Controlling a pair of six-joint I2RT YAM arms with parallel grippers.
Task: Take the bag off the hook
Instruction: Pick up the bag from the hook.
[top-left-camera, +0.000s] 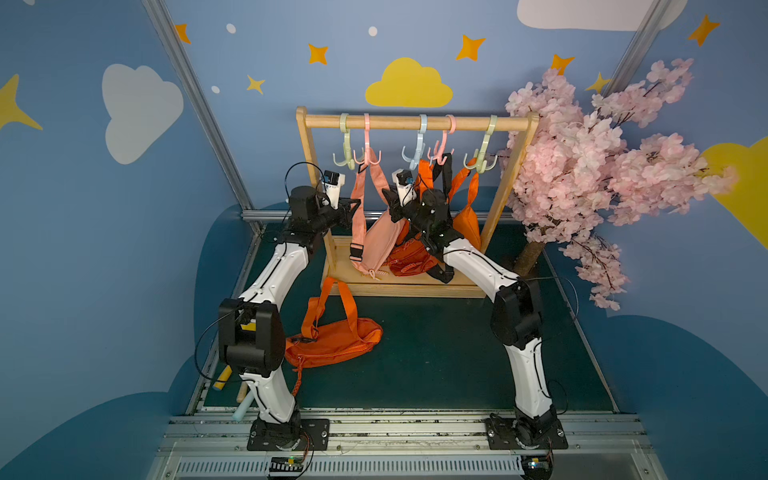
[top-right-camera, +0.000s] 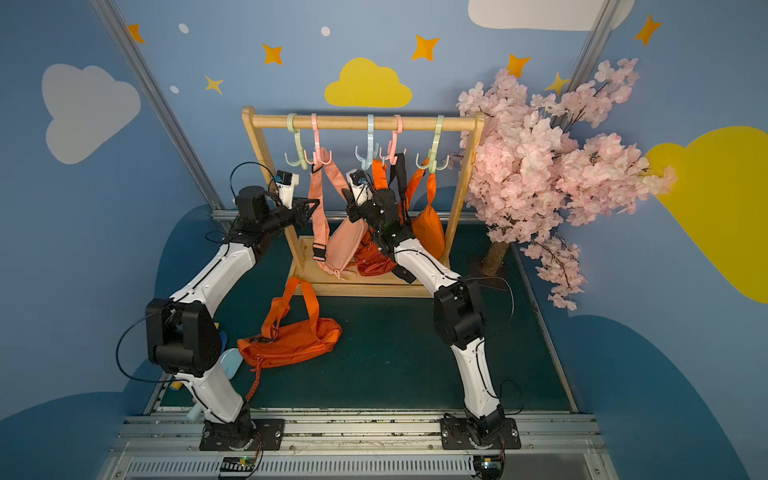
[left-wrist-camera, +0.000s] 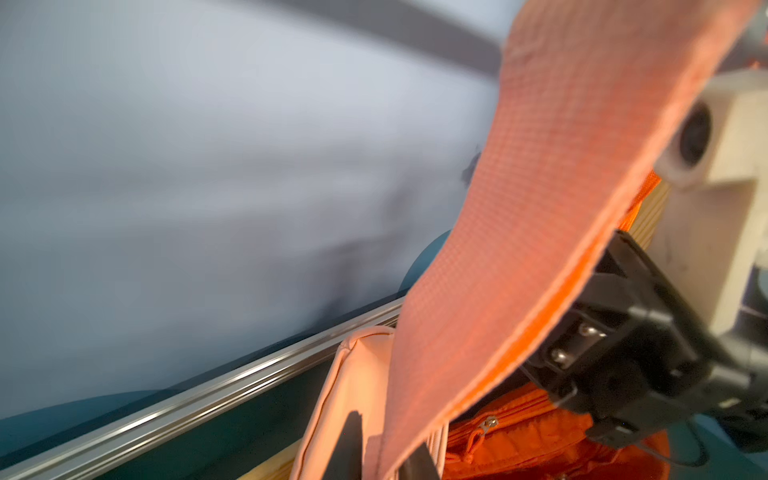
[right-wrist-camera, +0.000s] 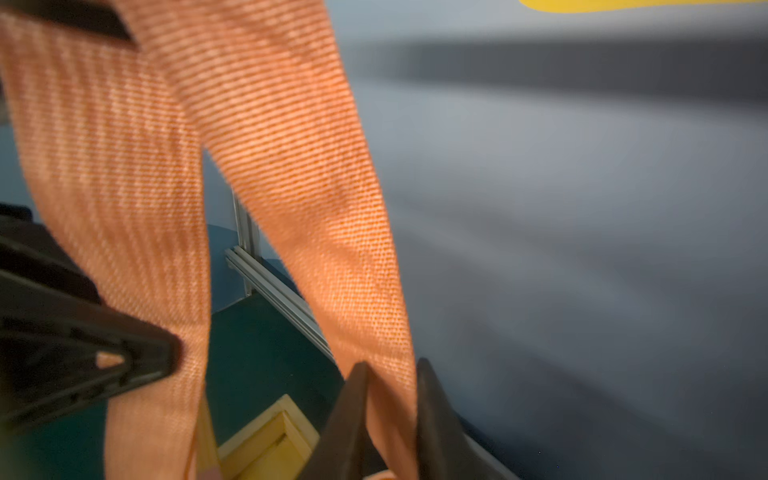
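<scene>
The salmon-pink fabric bag (top-left-camera: 376, 245) is hanging by its salmon-pink webbing strap (top-left-camera: 358, 195) from the pink plastic hook (top-left-camera: 367, 154) on the wooden rack (top-left-camera: 415, 123), its body sagging low over the rack base. The strap is running down from the hook as two strands, forming an inverted V. The left gripper (top-left-camera: 355, 203) is apparently pinching one strand, while the right gripper (right-wrist-camera: 391, 365) is clenching the other. Both are gripping below the hook, so in my judgement the loop is needing a lift up and toward the robot. A hanging orange bag (top-left-camera: 409, 259) is crowding the right side. The dark green desk (top-left-camera: 436, 353) in front is offering room, apart from another orange bag (top-left-camera: 332, 340) lying on it.
</scene>
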